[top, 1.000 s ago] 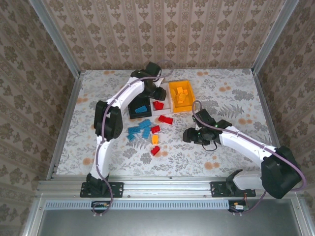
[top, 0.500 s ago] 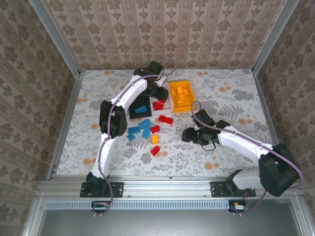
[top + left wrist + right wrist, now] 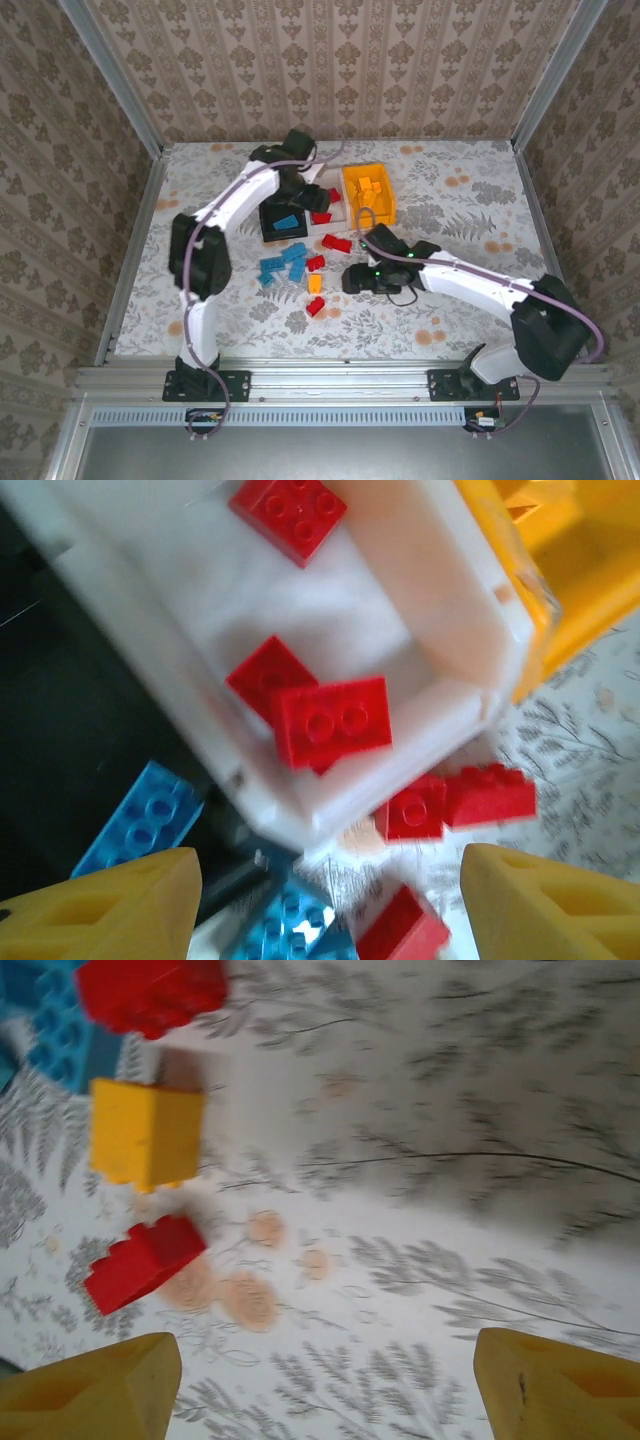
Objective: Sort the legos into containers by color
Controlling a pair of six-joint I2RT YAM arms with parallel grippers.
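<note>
Legos [image 3: 330,720]: apparently three red in white bin [image 3: 400,610]

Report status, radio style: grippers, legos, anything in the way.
Left gripper open, empty, by white bin. Right gripper open, empty, near orange lego. Loose legos on table. No obstruction seen.

Overhead from behind, left wrist close above white bin [image 3: 400,610], right wrist close above legos [image 3: 145,1130]

My table [image 3: 470,200] has a floral-print top, damask-papered walls [image 3: 330,70] around it and an aluminium rail [image 3: 340,381] along the near edge.
</note>
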